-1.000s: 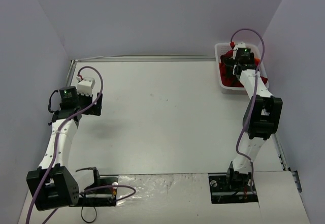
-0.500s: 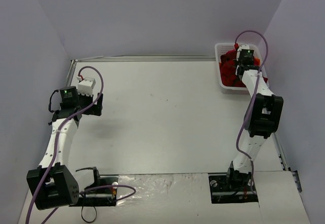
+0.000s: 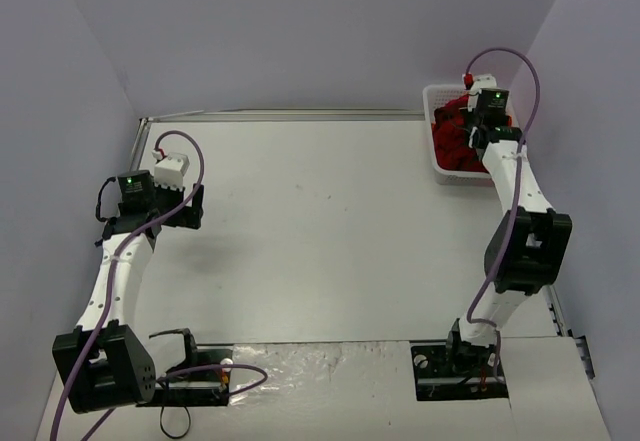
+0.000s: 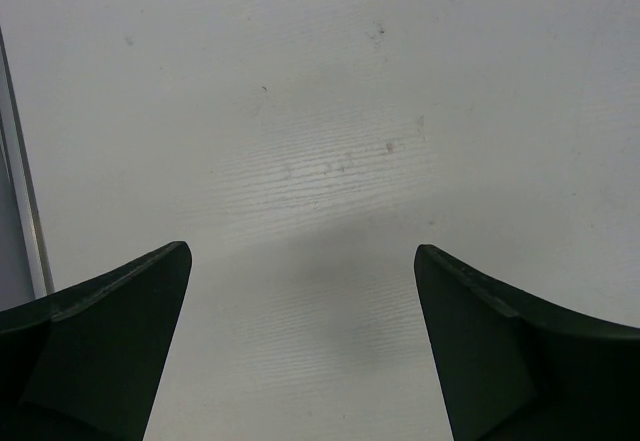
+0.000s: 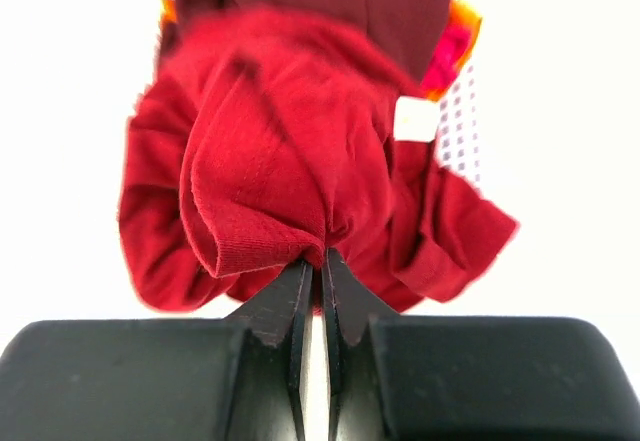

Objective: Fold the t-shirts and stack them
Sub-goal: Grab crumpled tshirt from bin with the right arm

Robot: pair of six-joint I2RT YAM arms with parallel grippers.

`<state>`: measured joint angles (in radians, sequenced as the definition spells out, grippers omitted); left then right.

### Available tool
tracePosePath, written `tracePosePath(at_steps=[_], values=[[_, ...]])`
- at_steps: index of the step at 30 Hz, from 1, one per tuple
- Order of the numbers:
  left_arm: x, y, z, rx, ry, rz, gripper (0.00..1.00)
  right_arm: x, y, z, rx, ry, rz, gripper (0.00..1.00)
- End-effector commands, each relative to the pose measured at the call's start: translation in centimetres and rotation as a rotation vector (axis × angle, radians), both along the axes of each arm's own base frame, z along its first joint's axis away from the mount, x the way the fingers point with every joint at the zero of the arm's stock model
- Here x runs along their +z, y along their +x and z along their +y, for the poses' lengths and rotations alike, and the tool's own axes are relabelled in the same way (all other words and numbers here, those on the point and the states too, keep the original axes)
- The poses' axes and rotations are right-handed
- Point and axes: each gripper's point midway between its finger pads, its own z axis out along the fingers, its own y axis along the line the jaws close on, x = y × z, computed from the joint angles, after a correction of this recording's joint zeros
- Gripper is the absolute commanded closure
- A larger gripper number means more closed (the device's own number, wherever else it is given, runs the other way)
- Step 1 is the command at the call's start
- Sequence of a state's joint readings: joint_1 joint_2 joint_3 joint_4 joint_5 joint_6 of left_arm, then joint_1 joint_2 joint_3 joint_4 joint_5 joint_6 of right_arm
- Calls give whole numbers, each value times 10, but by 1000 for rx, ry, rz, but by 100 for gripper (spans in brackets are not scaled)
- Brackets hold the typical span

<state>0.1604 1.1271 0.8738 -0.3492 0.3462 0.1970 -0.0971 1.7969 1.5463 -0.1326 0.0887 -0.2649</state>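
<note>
Two arms (image 3: 115, 271) (image 3: 522, 246), one white basket (image 3: 428, 136), one table (image 3: 320, 241), and red t-shirts (image 3: 450, 146) too bunched to count.

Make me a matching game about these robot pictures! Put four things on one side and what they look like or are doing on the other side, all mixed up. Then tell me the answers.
Things:
1. left gripper
2. right gripper
3. basket
4. dark red t-shirt

Descriptions:
A. white, at the far right corner of the table
B. bunched up, pinched at a fold
C. wide open over the bare table
D. closed tight on the shirt

Pairs: 1-C, 2-D, 3-A, 4-B
</note>
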Motion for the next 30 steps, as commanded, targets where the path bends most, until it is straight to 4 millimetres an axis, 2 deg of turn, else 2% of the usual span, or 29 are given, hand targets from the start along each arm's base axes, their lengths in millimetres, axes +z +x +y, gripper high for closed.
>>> tracePosePath(at_steps=[1,3,8,15,16,17,21,22,24,26,28,29,30], values=[[22,7,0,-10,-7,-49,6,71,-13,18,36,5,-128,100],[22,7,-1,-14,-7,-48,6,94,-17,21,41,1,-170,100],[26,5,-2,-18,-13,-53,6,126,-28,31,66,1,-229,100],[25,5,-4,-27,-20,-51,6,183,-37,59,149,22,-340,100],[25,5,-4,-27,-21,-48,6,189,-38,71,179,28,-352,100],[25,4,-5,-28,-22,-48,6,199,-40,74,184,31,-374,100],[25,5,-5,-28,-21,-50,6,218,-48,104,297,84,-415,100],[24,4,-5,-28,-22,-47,6,218,-49,118,339,96,-408,100],[24,5,-5,-31,-23,-46,6,221,-51,133,381,107,-406,100],[23,5,-5,-31,-26,-41,6,215,-52,156,464,123,-382,100],[23,5,-6,-33,-26,-40,6,200,-55,181,556,115,-333,100],[23,5,-5,-33,-23,-42,6,188,-56,197,616,116,-296,100],[23,5,-5,-33,-23,-42,6,168,-62,208,661,113,-228,100]])
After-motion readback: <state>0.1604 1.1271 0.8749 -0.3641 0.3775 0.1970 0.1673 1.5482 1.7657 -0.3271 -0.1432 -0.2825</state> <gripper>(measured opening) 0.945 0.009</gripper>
